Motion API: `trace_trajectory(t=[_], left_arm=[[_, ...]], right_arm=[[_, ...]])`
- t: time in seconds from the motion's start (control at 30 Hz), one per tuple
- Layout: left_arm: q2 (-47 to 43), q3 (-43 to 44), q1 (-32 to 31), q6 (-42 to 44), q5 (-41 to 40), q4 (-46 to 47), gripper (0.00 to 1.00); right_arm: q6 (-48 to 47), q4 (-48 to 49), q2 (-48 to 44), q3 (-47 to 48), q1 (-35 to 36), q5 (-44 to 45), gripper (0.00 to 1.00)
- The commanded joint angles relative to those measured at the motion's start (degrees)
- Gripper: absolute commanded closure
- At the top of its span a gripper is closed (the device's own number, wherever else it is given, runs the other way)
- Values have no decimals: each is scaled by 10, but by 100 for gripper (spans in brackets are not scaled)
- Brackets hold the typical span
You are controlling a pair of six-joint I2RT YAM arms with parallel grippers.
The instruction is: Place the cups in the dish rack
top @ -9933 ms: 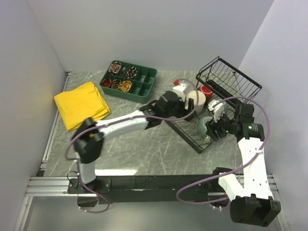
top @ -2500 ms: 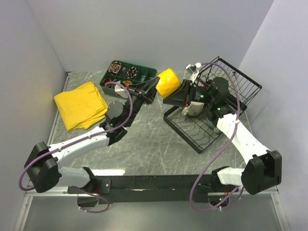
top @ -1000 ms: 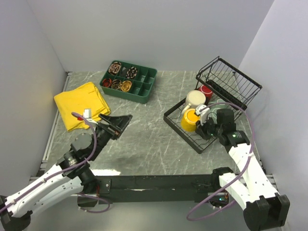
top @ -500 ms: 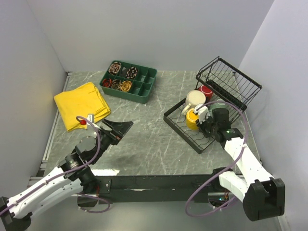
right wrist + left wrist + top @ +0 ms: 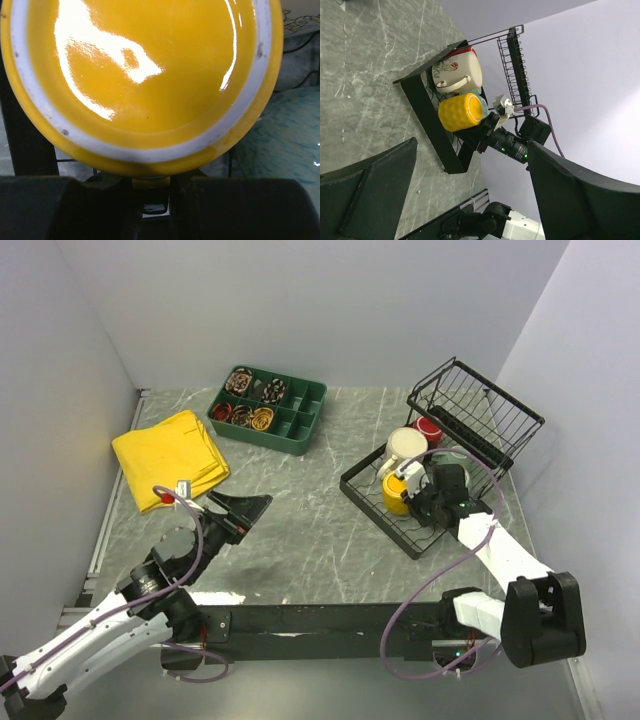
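No lettering or number can be read; the cream mug (image 5: pixel 462 70) shows only a drawn motif.

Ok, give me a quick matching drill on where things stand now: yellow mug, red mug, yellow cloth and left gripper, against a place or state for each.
Things
1 yellow mug
2 red mug
3 yellow cloth
4 left gripper

Places or states
A open, holding nothing
B in the dish rack, by its raised basket end
C gripped by the right gripper at the dish rack's base
D flat on the left of the table, near the green tray

Pairs: 1-C, 2-B, 3-D, 4-A
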Motion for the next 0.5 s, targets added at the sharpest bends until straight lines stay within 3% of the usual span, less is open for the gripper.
trace_trajectory(t=[0.0,0.47], left_arm=[[-6,-7,2,2,-12,1,4],[-15,-9,2,2,-15,-8,4]], right_arm=[[-10,64,9,1,6,6,100],[-23,46,42,6,5,16,91]])
